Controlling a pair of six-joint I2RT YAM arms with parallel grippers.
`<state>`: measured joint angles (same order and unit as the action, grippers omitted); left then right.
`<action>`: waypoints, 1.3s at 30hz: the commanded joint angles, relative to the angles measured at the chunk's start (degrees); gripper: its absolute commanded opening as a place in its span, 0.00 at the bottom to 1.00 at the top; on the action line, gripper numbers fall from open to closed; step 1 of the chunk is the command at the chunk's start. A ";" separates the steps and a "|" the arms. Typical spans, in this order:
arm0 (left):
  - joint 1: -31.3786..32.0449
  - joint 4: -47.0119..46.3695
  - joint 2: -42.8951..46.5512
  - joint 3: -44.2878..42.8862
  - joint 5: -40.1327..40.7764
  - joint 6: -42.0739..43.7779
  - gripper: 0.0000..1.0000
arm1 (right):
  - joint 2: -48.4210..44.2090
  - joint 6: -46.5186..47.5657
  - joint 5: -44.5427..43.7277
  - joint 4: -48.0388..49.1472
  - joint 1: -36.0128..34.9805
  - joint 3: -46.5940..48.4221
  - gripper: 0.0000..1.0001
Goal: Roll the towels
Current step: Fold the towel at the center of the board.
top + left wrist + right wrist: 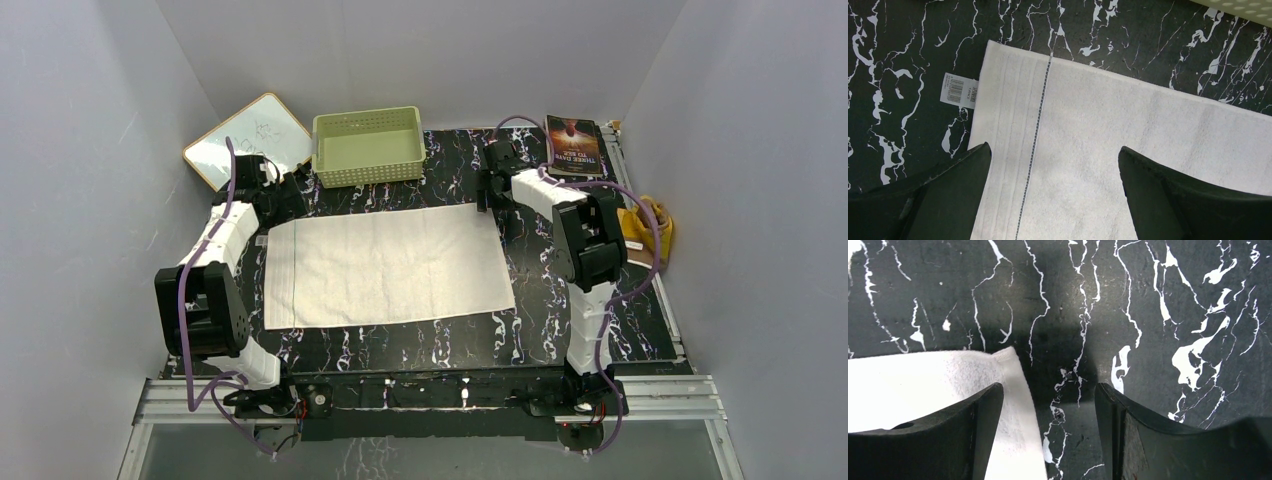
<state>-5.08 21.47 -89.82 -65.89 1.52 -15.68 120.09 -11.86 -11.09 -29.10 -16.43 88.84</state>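
A white terry towel (385, 265) lies spread flat on the black marbled table. My left gripper (283, 200) is open over its far left corner; the left wrist view shows the towel's hem (1088, 150) and its barcode label (959, 91) between and beyond the fingers. My right gripper (487, 197) is open over the far right corner; the right wrist view shows that corner (948, 385) under the left finger. A brown and yellow-orange towel (645, 225) lies bunched off the table's right edge, behind the right arm.
A pale green perforated basket (367, 146) stands at the back, its edge also showing in the left wrist view (1243, 9). A whiteboard (247, 140) lies at the back left and a book (573, 145) at the back right. Grey walls enclose the table.
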 commanded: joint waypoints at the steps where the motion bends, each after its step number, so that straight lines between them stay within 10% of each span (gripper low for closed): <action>1: 0.15 1.09 -0.30 -0.51 1.65 -0.66 0.98 | 0.75 1.74 -3.68 3.70 0.25 3.38 0.65; 21: 0.16 -4.00 -1.52 -0.05 2.69 2.30 0.98 | -3.39 0.72 12.28 14.85 9.04 -3.38 0.71; 39: 0.16 -6.52 -10.53 -5.83 6.29 5.72 0.97 | 2.32 6.82 7.65 8.80 8.99 1.56 0.50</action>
<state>-5.08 15.79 -100.09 -69.41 6.70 -10.83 122.56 -7.18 -1.87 -20.43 -7.60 89.78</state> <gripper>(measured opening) 0.971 0.521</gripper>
